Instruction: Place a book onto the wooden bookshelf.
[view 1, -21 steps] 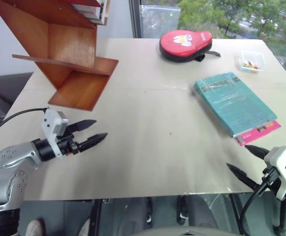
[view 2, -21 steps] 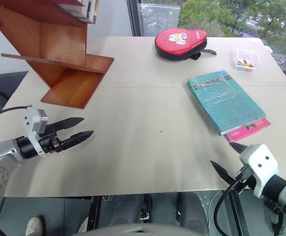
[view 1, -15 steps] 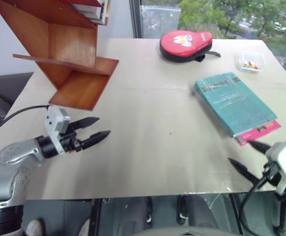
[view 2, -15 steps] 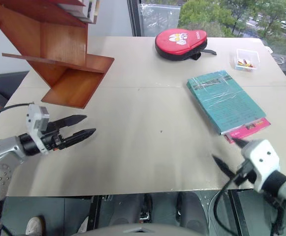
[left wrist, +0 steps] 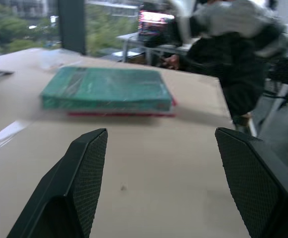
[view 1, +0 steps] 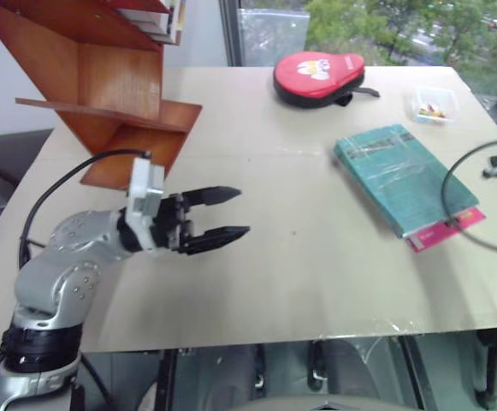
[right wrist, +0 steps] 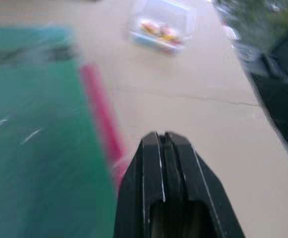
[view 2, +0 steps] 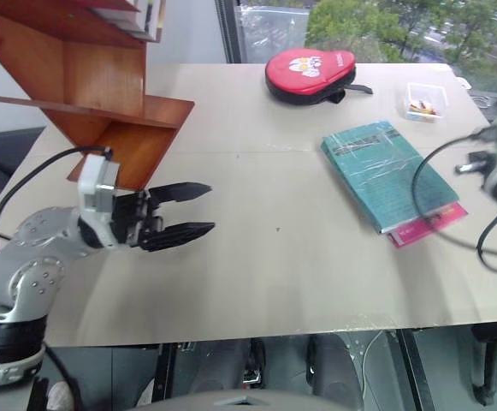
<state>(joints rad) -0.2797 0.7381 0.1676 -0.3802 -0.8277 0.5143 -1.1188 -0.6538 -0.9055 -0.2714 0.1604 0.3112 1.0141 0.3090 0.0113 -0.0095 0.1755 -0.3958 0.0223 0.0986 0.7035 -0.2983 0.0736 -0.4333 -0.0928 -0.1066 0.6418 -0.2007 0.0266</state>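
The teal-green book [view 1: 402,175] lies flat on the right half of the table, on top of a pink book [view 1: 453,227] whose edge sticks out. At the back left stands the reddish-brown wooden bookshelf [view 1: 120,94] of slanted boards. My left gripper [view 1: 241,212] hovers open over the table's left-middle, pointing right at the book [left wrist: 104,89], well short of it. In the right wrist view my right gripper [right wrist: 161,135] is shut and empty, just off the book's [right wrist: 34,148] right edge, over bare table beside the pink strip [right wrist: 101,119].
A red paddle case [view 1: 321,77] lies at the back centre. A small clear plastic box [view 1: 434,104] with small items sits at the back right. Black cables trail from both wrists. The beige table [view 1: 299,282] has its front edge near me.
My left gripper has swung right and further in over the table, still open. My right arm has left the front edge for the right side beside the book, and its fingers have shut.
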